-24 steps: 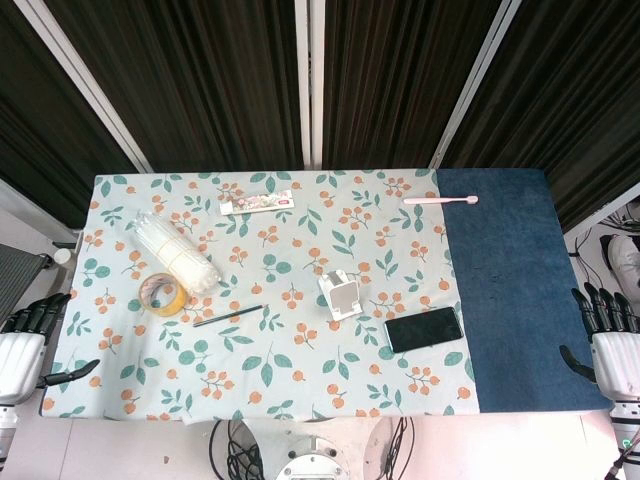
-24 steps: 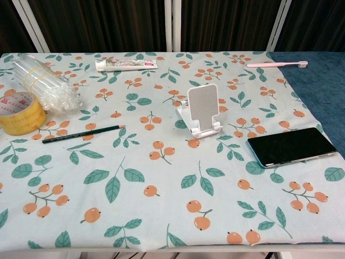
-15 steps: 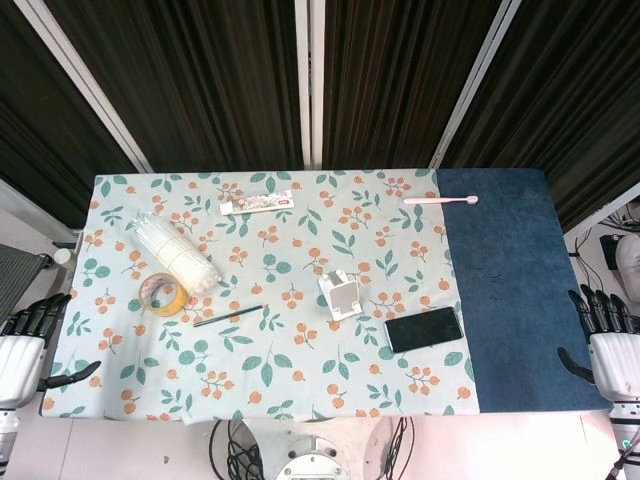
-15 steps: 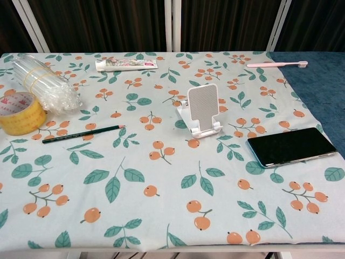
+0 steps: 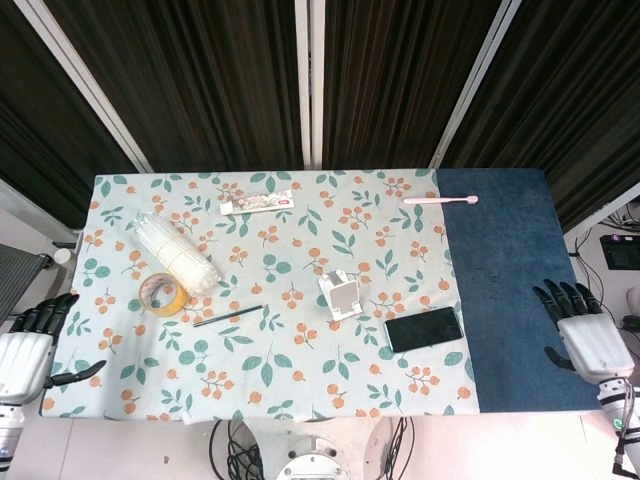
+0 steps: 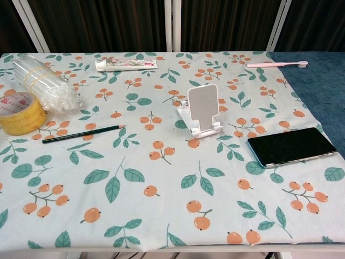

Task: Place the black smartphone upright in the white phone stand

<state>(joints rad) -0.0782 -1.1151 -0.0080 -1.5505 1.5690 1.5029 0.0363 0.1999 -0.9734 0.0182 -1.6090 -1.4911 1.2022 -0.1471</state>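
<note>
The black smartphone (image 5: 423,329) (image 6: 291,146) lies flat, screen up, on the floral cloth near the seam with the blue cloth. The white phone stand (image 5: 340,295) (image 6: 201,110) stands upright and empty just left of it. My right hand (image 5: 582,335) hovers over the blue cloth's right edge, fingers spread, holding nothing, well right of the phone. My left hand (image 5: 28,348) hangs beyond the table's left edge, fingers apart and empty. Neither hand shows in the chest view.
On the left lie a yellow tape roll (image 5: 163,294) (image 6: 19,112), a bundle of clear tubes (image 5: 177,251) (image 6: 43,83) and a black pencil (image 5: 228,316) (image 6: 82,134). A toothpaste tube (image 5: 257,203) (image 6: 126,65) and a pink toothbrush (image 5: 441,200) (image 6: 277,64) lie at the back.
My right hand has moved left, from beyond the table's right edge to over the blue cloth. The left hand has barely shifted. Phone and stand are unmoved.
</note>
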